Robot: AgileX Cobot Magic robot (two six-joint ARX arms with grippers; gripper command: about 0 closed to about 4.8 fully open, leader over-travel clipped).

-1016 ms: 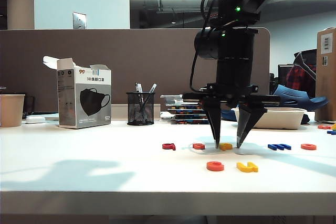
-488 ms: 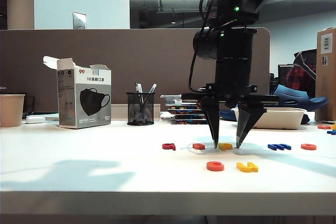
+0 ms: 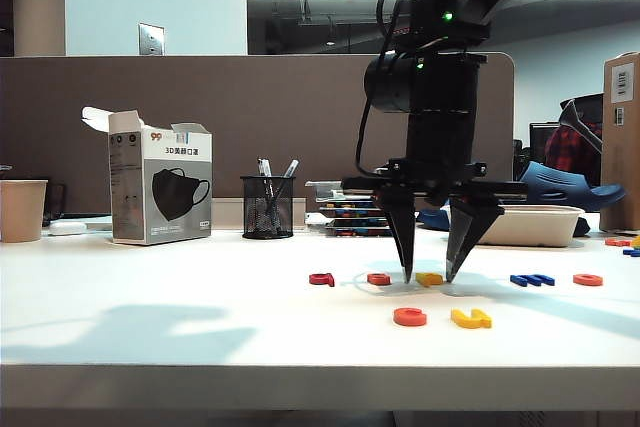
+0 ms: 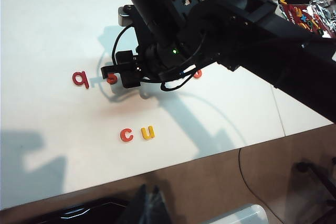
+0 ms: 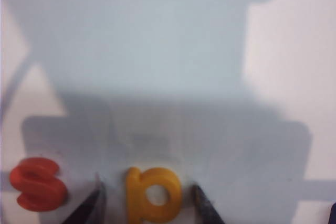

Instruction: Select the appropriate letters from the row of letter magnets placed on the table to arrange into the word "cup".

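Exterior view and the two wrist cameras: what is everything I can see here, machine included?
table: one, white, under everything.
orange c: one, front, beside the u.
yellow u: one, front, right of the c.
yellow p: one, in the row, between the right pincer's fingertips, still on the table.
orange s: one, in the row beside the p.
red q: one, left end of the row.
blue letter: one, row, further right.
orange letter: one, row, far right.
mask box: one, white and grey, back left.
pen cup: one, black mesh, back centre.
paper cup: one, beige, far left.
right pincer: one, black, open, tips down around the p.
left pincer: one, black, shut, blurred at the bottom edge of the left wrist view.
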